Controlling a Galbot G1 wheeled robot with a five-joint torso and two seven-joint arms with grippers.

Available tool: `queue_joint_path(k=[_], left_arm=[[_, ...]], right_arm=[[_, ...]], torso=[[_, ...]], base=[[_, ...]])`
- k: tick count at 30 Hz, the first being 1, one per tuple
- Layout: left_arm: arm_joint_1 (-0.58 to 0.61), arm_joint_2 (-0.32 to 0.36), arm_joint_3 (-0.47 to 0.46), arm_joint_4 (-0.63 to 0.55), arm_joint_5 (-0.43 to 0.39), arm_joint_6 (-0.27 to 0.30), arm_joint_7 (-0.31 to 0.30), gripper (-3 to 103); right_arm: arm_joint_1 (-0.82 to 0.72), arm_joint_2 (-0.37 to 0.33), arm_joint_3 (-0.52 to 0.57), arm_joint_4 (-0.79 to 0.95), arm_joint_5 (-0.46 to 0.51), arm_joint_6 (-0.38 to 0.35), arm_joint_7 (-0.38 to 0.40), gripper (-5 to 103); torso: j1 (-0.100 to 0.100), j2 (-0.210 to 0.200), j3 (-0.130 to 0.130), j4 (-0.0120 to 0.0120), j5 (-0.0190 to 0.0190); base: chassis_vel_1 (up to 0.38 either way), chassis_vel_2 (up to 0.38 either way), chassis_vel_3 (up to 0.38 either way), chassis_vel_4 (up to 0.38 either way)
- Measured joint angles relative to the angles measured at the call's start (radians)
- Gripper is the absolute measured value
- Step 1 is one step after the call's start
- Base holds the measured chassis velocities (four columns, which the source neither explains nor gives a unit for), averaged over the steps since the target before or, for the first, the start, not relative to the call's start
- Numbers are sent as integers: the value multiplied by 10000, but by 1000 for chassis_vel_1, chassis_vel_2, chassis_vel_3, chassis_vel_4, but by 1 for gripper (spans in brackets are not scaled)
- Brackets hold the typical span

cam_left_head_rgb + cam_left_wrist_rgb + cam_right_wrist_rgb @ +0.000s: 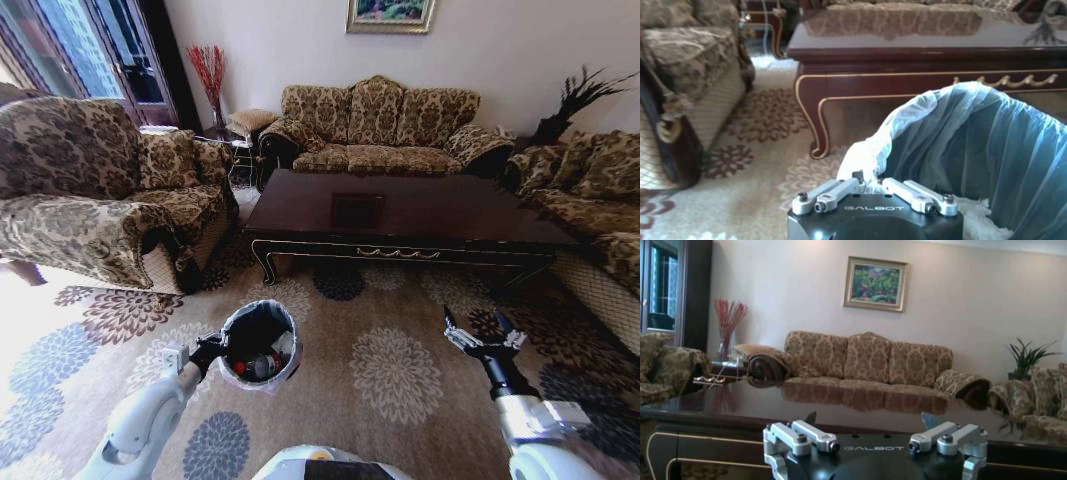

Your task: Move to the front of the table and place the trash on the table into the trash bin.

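Note:
The dark glossy table (440,215) stands ahead on the carpet, with its top showing only reflections. My left gripper (212,350) is shut on the rim of the trash bin (243,325) and holds it low at my left front. In the left wrist view, the left gripper (869,184) pinches the bag-lined edge of the trash bin (973,145), with the table (920,55) beyond. Trash (262,366), red-and-white pieces and a bottle, lies inside the bin. My right gripper (486,335) hangs open and holds nothing. The right wrist view shows the right gripper (870,421) facing the table (840,407).
Patterned sofas flank the table: one at the left (90,190), one behind (375,125), one at the right (590,200). A side table with a red vase arrangement (210,75) stands in the back left corner. Flowered carpet (395,375) lies between me and the table.

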Motion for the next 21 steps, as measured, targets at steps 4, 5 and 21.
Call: queue_joint_path(k=[4,5,21], left_arm=[[-323,217,32,-72,-120,514,-165,0],[-372,261,43,-71,-122,615,-221,0],[-719,452,85,259,-58,1056,-572,0]], right_arm=[[0,0,0,0,2,-3,0,100],[0,0,0,1,3,-3,0,100],[0,0,0,1,5,-3,0,100]], torso=[[-75,-194,-123,-1,1],[-93,-245,-154,-1,-1],[-362,-902,-543,-1,0]], base=[[0,0,0,0],[0,0,0,0],[0,0,0,0]])
